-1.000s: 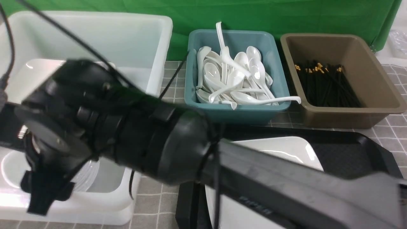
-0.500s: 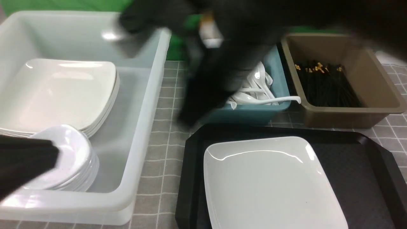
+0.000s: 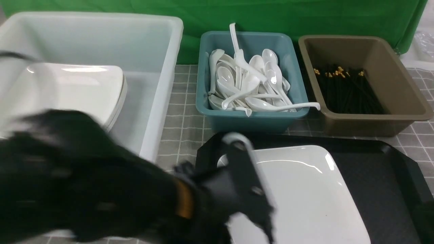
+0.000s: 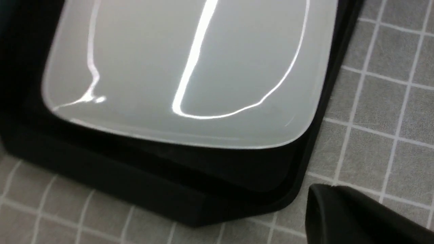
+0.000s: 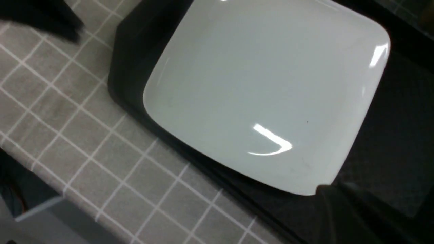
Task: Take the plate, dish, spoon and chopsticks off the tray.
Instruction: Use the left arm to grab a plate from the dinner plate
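The white square plate [image 3: 305,189] [image 4: 190,67] [image 5: 257,84] lies on the left half of the black tray [image 3: 373,169] [image 4: 169,193] [image 5: 400,118]. My left gripper [image 3: 262,220] [image 4: 325,210], blurred and shut on nothing, hovers at the tray's near left corner; in its wrist view it is over the checked cloth beside that corner. In the right wrist view my right gripper [image 5: 334,203] is a single dark tip, shut and empty, at the plate's near corner. No dish, spoon or chopsticks show on the tray's visible part.
A large white tub [image 3: 162,84] on the left holds stacked plates, partly hidden by my left arm. Behind the tray stand a teal tub [image 3: 203,101] with several white spoons and a brown tub [image 3: 407,84] with black chopsticks. The table's near edge [image 5: 51,189] is close.
My right arm has swung away from the white tub, across the back and out of the front view. My left arm has come in over the tray's near left corner.
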